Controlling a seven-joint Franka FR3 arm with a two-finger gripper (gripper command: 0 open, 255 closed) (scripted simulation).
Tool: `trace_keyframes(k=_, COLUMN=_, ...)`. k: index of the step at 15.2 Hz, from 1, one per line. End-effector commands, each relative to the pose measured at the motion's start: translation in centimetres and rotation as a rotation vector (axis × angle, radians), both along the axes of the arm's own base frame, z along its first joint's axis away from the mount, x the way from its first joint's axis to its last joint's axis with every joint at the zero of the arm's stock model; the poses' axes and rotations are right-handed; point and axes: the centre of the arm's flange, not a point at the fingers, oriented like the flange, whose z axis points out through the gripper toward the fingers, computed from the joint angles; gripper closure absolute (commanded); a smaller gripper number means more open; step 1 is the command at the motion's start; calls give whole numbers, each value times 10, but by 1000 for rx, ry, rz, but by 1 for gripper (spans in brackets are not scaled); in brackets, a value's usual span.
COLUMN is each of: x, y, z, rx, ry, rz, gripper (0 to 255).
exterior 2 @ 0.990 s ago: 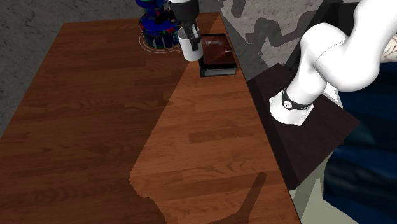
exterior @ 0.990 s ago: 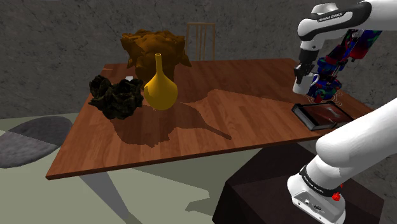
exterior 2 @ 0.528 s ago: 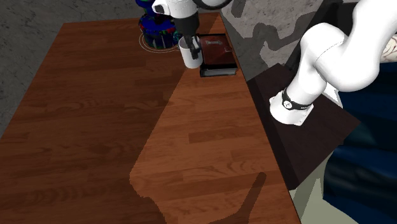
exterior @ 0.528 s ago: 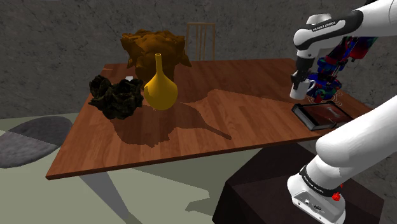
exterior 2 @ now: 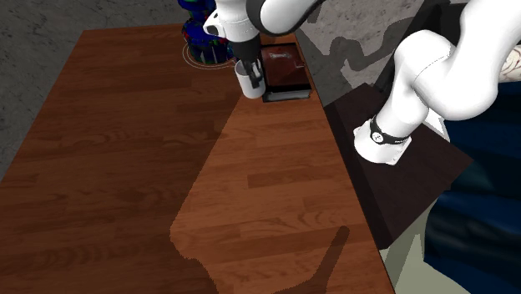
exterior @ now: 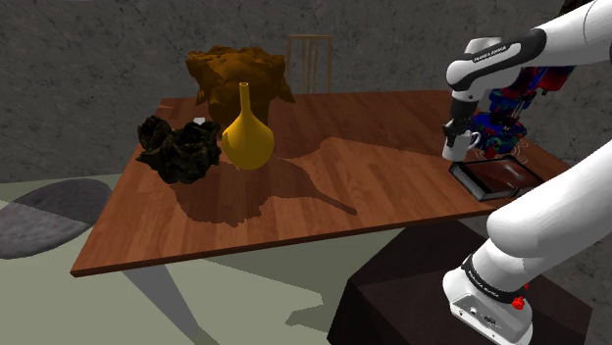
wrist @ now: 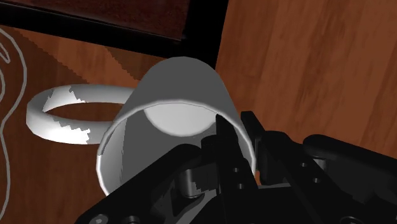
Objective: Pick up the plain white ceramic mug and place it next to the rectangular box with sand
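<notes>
The white mug (exterior: 454, 149) hangs from my gripper (exterior: 459, 133), which is shut on its rim. It is low over the wooden table (exterior: 324, 186), just off the shoulder view's left edge of the dark rectangular box (exterior: 495, 178) with a reddish-brown filling. In the second exterior view the mug (exterior 2: 250, 82) sits against the box's (exterior 2: 285, 72) long side under the gripper (exterior 2: 253, 70). Contact with the table cannot be told. In the wrist view one black finger (wrist: 224, 137) is inside the mug (wrist: 181, 89) and the other outside, gripper (wrist: 236, 127), with the handle (wrist: 60, 116) sticking out sideways and the box (wrist: 127, 16) just beyond.
A blue-and-red figure on a round base (exterior: 510, 106) stands right behind the box (exterior 2: 204, 33). Further along the table are a yellow vase (exterior: 246, 137), a black lumpy object (exterior: 178, 149) and a brown lumpy object (exterior: 238, 73). A chair (exterior: 310, 61) stands behind the table.
My gripper has carried the mug downwards and towards the shoulder view's left, from in front of the colourful figure to low beside the box. Nothing else moved.
</notes>
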Motion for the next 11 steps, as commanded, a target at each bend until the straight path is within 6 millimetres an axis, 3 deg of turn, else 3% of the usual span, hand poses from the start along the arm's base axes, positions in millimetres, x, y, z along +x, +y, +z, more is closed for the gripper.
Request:
trace_keyframes(k=1, x=-1, y=-1, z=-14, rx=4, ry=6, rz=-2, gripper=255)
trace_keyframes(k=4, x=-1, y=-1, z=-31, rx=4, ry=6, rz=-2, gripper=255)
trace_keyframes(k=11, x=-1, y=-1, z=-31, rx=4, ry=6, rz=-2, gripper=255)
